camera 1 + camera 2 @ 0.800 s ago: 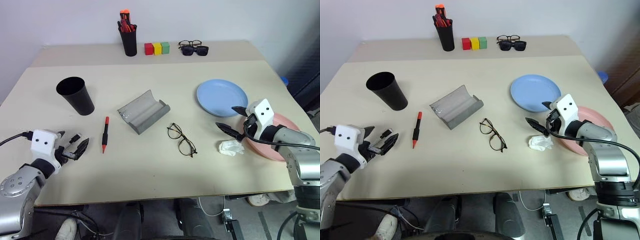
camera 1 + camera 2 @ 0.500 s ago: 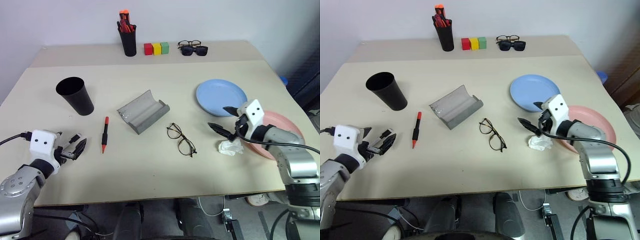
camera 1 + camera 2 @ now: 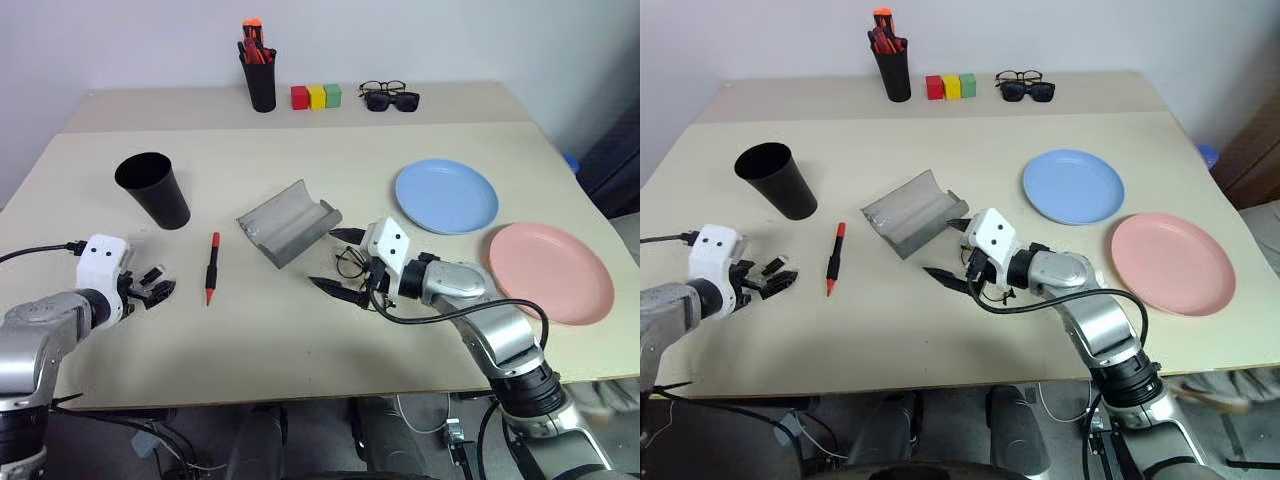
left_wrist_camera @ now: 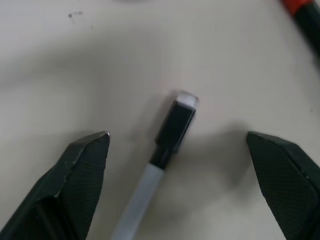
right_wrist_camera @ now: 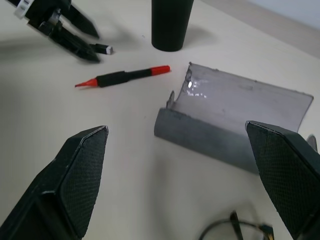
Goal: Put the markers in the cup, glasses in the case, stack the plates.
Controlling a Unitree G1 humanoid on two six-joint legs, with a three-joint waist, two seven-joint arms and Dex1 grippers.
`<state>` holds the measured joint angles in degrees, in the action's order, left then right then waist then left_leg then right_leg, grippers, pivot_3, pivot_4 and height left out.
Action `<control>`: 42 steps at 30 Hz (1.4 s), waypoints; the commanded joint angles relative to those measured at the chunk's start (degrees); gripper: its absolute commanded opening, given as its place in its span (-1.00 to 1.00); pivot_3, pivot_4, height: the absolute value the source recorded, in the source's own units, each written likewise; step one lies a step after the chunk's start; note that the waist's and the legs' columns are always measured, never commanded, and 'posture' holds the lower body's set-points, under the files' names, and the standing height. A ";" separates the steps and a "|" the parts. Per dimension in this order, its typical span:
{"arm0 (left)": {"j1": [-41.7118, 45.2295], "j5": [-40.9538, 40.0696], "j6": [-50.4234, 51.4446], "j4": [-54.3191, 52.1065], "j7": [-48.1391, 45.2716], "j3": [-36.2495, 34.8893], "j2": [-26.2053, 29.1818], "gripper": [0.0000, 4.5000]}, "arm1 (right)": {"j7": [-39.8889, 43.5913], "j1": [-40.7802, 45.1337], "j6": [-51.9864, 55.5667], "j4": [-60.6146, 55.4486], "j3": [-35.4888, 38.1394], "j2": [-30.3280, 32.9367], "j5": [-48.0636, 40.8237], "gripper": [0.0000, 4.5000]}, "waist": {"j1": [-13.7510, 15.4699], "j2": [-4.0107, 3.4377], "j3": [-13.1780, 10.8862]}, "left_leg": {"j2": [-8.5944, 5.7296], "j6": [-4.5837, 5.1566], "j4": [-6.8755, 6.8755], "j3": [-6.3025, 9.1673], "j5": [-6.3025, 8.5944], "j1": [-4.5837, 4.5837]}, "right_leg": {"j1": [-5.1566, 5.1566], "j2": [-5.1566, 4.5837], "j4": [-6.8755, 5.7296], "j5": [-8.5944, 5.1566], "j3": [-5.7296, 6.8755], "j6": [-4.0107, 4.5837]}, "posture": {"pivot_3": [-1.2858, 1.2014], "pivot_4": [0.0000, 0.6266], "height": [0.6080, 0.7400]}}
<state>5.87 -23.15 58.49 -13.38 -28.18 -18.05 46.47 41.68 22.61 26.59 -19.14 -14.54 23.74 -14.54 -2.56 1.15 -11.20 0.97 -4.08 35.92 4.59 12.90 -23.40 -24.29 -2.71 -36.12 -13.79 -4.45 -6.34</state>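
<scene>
Near the counter's middle, the glasses (image 3: pixel 352 266) are being approached by the released right tool (image 3: pixel 337 260), beside the open case (image 3: pixel 288 222). Left tool (image 3: pixel 152 289) released, moving. Next: fingers being closed on the frame.

Red-black marker (image 3: pixel 211 269) lies flat at five o'clock from the upright black cup (image 3: pixel 153 190); grey case (image 3: pixel 287 222) lies open.

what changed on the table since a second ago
The right gripper swung from beside the pink plate across to the glasses, jaws open around them, not yet gripping. The crumpled tissue near the pink plate is hidden behind the right arm. The left gripper stayed open beside the marker. Cup, case and blue plate are unmoved.
</scene>
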 commanded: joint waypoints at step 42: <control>32.02 18.24 -63.69 32.97 23.91 1.27 -18.22 0.30 | -3.53 5.53 -4.40 2.82 -1.20 -7.14 3.70 1.00 | 0.08 0.14 0.02 | -0.02 -0.02 0.03 0.09 -0.02 -0.04 | 0.02 0.01 -0.06 0.26 0.07 -0.37 | 0.03 -0.52 1.00</control>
<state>37.55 -4.13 -3.79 20.77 -4.77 -15.30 28.13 38.33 27.59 23.23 -13.78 -16.47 16.78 -10.60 -2.48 1.29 -11.18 0.95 -4.10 35.94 4.68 12.88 -23.44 -24.27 -2.69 -36.19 -13.53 -4.39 -6.72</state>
